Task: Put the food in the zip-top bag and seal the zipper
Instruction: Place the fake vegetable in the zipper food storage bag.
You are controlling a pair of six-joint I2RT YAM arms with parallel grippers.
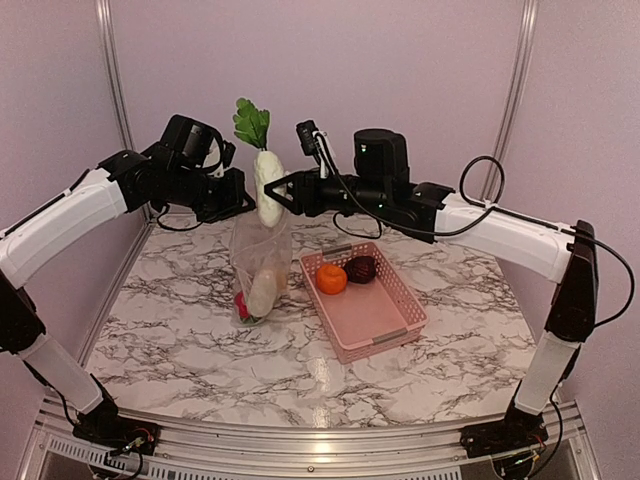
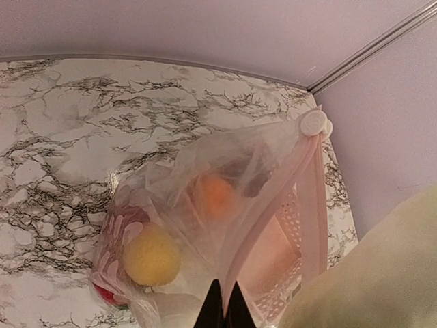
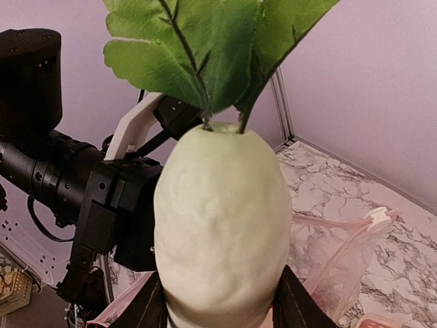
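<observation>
My right gripper (image 1: pixel 277 194) is shut on a pale whitish-green radish (image 1: pixel 267 185) with green leaves, holding it upright above the bag's mouth; the radish (image 3: pixel 222 225) fills the right wrist view between both fingers (image 3: pixel 295 306). My left gripper (image 2: pixel 224 309) is shut on the upper edge of the clear zip-top bag (image 1: pixel 258 262), which hangs down to the table. Inside the bag lie a yellow ball (image 2: pixel 151 255), a pale piece and something red (image 1: pixel 241 303). The zipper (image 2: pixel 276 195) is a pinkish strip ending in a white slider (image 2: pixel 314 123), and the mouth stands open.
A pink slatted basket (image 1: pixel 385 310) sits right of the bag, holding an orange ball (image 1: pixel 331 278) and a dark purple one (image 1: pixel 361 268). The left arm's black wrist (image 3: pixel 68 184) is close beside the radish. Walls enclose the marbled table (image 1: pixel 180 340) at back and sides.
</observation>
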